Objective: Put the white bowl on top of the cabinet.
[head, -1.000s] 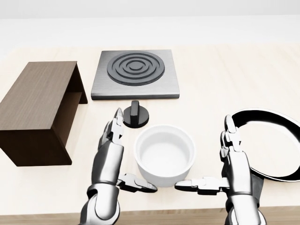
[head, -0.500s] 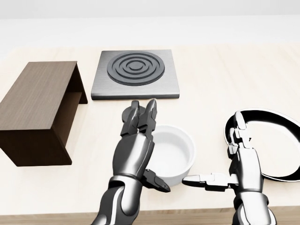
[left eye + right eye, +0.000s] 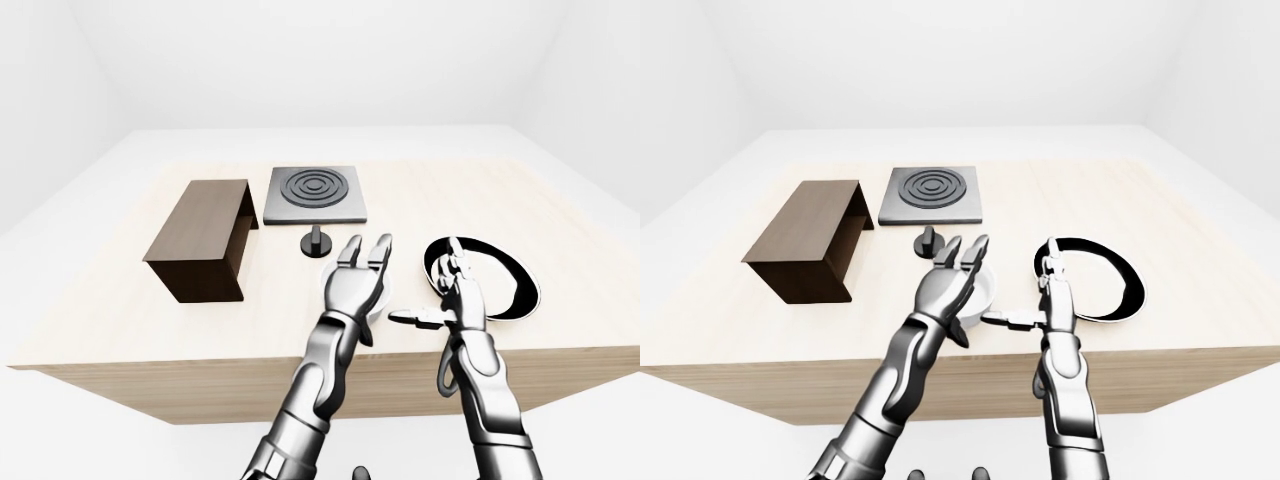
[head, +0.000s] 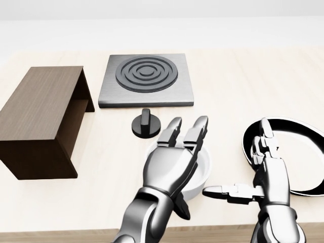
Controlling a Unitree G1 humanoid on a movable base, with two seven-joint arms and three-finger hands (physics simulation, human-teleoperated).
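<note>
The white bowl (image 4: 203,172) sits on the light wood table, just below the black knob (image 4: 146,125) in the head view. My left hand (image 4: 183,152) is open, palm down, fingers stretched over the bowl and hiding most of it. My right hand (image 4: 238,163) is open just right of the bowl, fingers up and thumb pointing left toward it. The dark wood cabinet (image 4: 43,98) lies at the left of the table with its open side facing right; nothing shows on its top.
A grey square stove plate (image 4: 147,78) with dark rings lies above the knob. A white round pan (image 4: 298,152) with a black rim lies at the right, behind my right hand. The table's near edge (image 4: 76,235) runs along the bottom.
My left hand has swung right from beside the bowl to over it, covering most of it. My right hand has shifted slightly right and stays open.
</note>
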